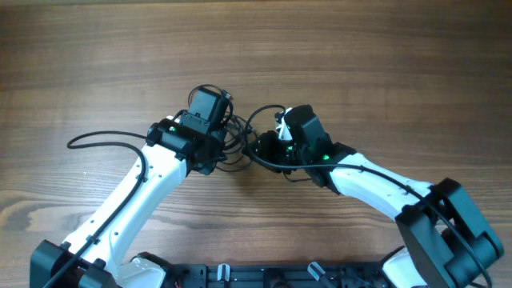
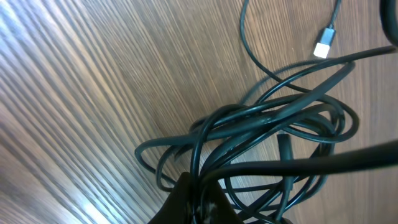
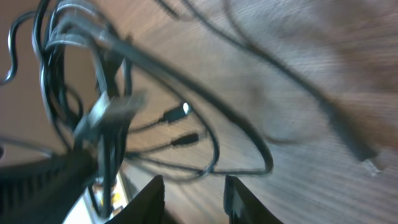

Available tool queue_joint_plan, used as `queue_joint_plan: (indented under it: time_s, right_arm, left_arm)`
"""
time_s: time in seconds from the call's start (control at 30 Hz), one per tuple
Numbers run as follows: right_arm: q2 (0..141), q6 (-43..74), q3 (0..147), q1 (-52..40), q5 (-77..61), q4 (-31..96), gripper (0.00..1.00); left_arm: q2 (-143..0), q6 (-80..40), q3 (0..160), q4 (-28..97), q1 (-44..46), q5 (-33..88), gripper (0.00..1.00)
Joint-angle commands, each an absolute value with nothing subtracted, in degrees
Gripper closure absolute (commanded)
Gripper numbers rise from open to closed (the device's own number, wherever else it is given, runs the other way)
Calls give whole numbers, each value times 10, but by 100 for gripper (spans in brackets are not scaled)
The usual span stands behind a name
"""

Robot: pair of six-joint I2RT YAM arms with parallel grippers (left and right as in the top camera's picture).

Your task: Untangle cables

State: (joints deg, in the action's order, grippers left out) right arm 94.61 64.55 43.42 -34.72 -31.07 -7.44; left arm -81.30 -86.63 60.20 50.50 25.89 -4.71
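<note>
We find plenty of bare surface (image 1: pixel 88 48) along the far side and toward both outer edges, where nothing blocks a pass. The middle is crowded: the cables (image 1: pixel 240 138) bunch in a knot between the left end effector (image 2: pixel 196 199) and the right end effector (image 3: pixel 194 202), which sit close together with little room between them. A thick arm lead (image 1: pixel 100 138) arcs over the wood on the left. Close up, overlapping loops cover the ground, while bare wood surrounds a silver plug (image 2: pixel 324 45). Between the parted right fingers (image 3: pixel 239 199) we see only wood.
</note>
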Motion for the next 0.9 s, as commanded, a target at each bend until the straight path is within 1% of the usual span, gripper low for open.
queue_joint_plan:
  time_s: [0.0,0.07,0.13,0.2,0.27,0.33,0.43,0.47,0.6,0.7,0.73,0.8,0.87]
  right_arm:
    - [963,675,432,-349,-277,-84,72]
    - [963,648,432,-343,-296,-81,71]
    - [963,589,432,-329,-330,-81,64]
    - [962,565,432,-315,-381,-83,59]
    - [962,555,432,-309,-414,-88,54]
    - [962,556,432,-311,-421,-99,48]
    - [963,565,432,-331,-413,-139,47]
    - [963,592,432,-343,-387,-144,48]
    - [964,670,432,-361,-304,-140,55]
    - [974,696,432,-362,-294,-139,69]
    - [977,696,432,-361,-291,-138,77]
    - [980,689,432,-361,-263,-116,96]
    - [980,678,432,-361,-245,-90,96]
  left_arm:
    - [-806,-856,604,502,261,-27,96]
    - [-806,-856,604,507,260,-60,96]
    - [-806,-857,604,532,260,-149,96]
    - [-806,-855,604,556,262,-216,96]
    - [-807,-820,602,562,269,-272,96]
    - [-807,-805,602,559,280,-289,96]
    - [-807,-805,602,530,316,-286,96]
    - [-807,-805,602,520,329,-286,96]
    - [-807,-806,602,489,372,-285,96]
    - [-806,-822,602,485,384,-251,96]
    - [-805,-832,602,484,383,-229,96]
    - [-797,-834,602,486,368,-175,96]
    - [-779,-833,602,491,333,-115,96]
